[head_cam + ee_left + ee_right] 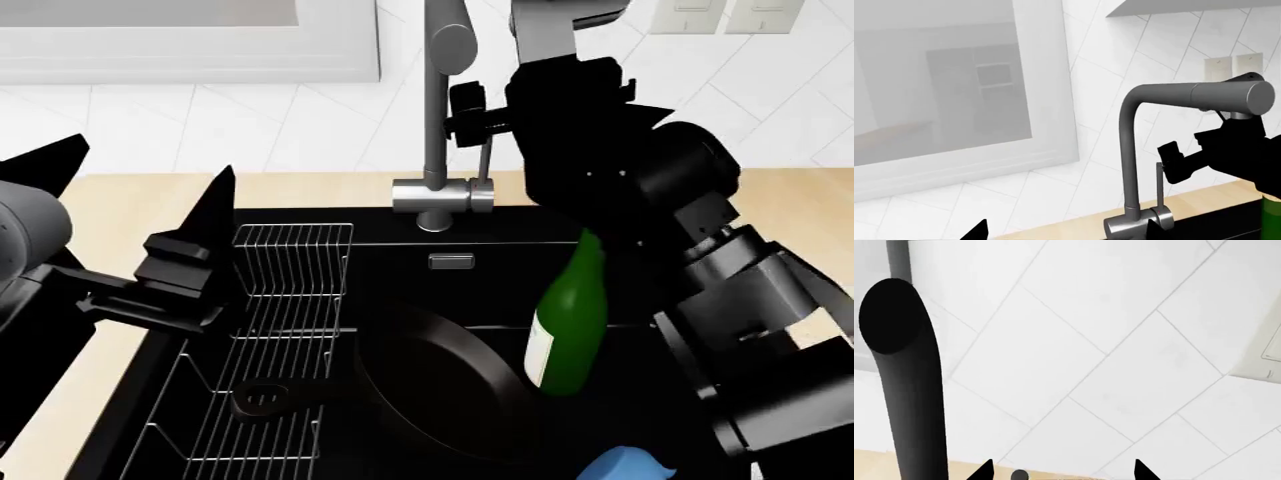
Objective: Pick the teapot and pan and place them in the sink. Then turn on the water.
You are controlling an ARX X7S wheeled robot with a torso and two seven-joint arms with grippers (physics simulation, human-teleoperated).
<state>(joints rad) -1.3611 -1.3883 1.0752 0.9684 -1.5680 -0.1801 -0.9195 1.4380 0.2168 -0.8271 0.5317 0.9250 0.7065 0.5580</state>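
Right tool (470, 118) is up at the faucet (438, 120), fingers spread apart either side of the slim lever (483, 160), not clamped on it. Right wrist view shows both fingertips (981, 471) apart with the lever tip between them.

Left tool (187, 250) is open and holds nothing, hovering over the wire rack (274, 340) at the sink's (147, 350) left side.

Pan (447, 395) lies in the sink, handle (274, 400) pointing toward the left over the rack; long axis runs roughly left-right. Teapot (621, 466) shows only as a blue edge at the bottom, probably in the sink. A green bottle (567, 320) stands upright in the basin beside the pan. No water seen yet.

Risks: fingers slip off the thin lever if the push is off-axis; right arm sits just above the bottle and could knock it over.
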